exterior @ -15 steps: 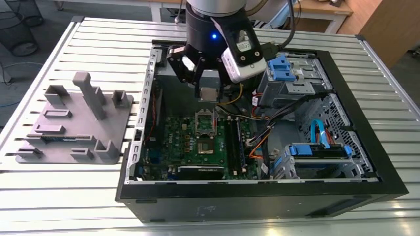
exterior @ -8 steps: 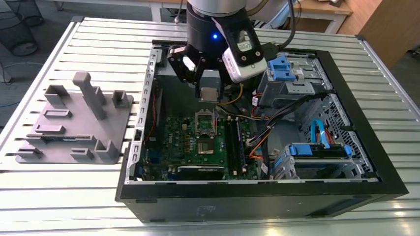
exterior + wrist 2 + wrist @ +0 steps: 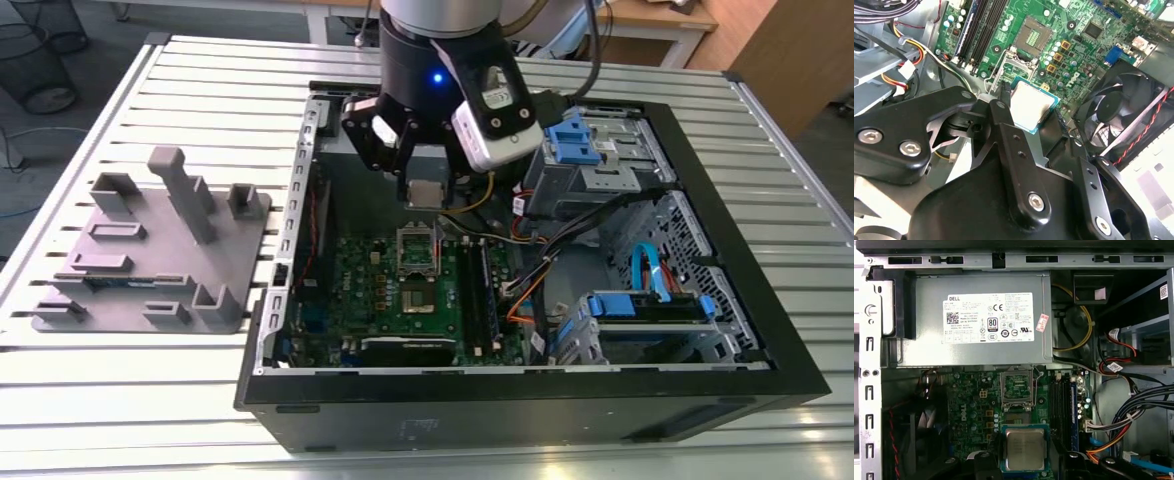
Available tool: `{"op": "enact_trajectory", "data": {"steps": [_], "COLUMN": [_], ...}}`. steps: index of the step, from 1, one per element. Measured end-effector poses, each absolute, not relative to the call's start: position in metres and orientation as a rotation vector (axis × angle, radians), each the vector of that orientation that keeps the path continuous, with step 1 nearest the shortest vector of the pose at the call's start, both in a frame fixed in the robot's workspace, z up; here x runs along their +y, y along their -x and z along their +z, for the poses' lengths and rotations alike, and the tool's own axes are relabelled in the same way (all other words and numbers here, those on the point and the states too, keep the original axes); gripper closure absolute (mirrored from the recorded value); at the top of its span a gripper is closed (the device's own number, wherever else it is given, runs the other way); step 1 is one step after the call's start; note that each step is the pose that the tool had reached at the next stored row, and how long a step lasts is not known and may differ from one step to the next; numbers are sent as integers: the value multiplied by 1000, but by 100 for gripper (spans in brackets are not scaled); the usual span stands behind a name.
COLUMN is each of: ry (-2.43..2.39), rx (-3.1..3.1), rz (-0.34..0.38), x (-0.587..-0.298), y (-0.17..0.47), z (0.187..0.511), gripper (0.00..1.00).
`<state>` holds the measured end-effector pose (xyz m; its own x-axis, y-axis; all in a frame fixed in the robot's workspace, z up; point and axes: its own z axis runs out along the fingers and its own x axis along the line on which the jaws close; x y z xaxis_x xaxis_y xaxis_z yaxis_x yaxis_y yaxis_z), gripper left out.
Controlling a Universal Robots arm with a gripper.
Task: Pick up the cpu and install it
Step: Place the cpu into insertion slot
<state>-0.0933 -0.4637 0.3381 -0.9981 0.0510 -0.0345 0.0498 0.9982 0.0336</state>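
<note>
Farthest to the exterior view's left of the socket [image 3: 416,252], the gray fixture [image 3: 147,250] sits on the slatted worktop [image 3: 134,400], well apart from the socket and outside the open computer case [image 3: 534,385]. Nothing of the task appears to be lying on it.

Nearer the socket, the gripper [image 3: 427,178] hangs inside the case. It is clamped on the cpu [image 3: 424,194], with a black finger [image 3: 1004,107] pressing each of two opposite edges. The cpu [image 3: 1033,106] is in the air, silvery top up and roughly level. It is near the socket [image 3: 1033,36] but touches neither it nor the motherboard [image 3: 1089,55].

In both wrist views the socket [image 3: 1016,387] looks empty, its contact field bare.

To the exterior view's right of the socket, the blue-tabbed drive cages [image 3: 641,300] play no part.

By my judgement the pick-up is done and the carry has reached the case. What is left is seating the chip.
</note>
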Motion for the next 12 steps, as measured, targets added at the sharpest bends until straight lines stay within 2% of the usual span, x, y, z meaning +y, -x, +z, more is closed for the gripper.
{"op": "enact_trajectory", "data": {"steps": [12], "ry": [-78], "rx": [3105], "rz": [51], "x": [-476], "y": [93], "z": [325], "gripper": [53]}}
